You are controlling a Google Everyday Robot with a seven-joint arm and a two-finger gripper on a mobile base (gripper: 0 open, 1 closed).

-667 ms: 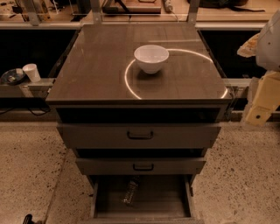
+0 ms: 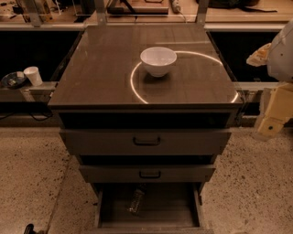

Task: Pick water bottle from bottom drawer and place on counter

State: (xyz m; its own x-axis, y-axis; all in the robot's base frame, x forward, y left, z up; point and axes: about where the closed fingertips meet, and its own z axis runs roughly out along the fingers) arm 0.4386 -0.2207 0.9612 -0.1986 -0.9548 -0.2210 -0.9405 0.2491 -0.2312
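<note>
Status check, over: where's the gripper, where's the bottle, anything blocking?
Gripper at the right edge, beside the counter. Water bottle lying in the open bottom drawer, untouched. White bowl sits mid-counter.

Robot lab: drawer cabinet (image 2: 146, 141), speckled floor (image 2: 27, 173), cluttered benches (image 2: 238, 13) behind; gripper (image 2: 273, 114) at right edge.
</note>
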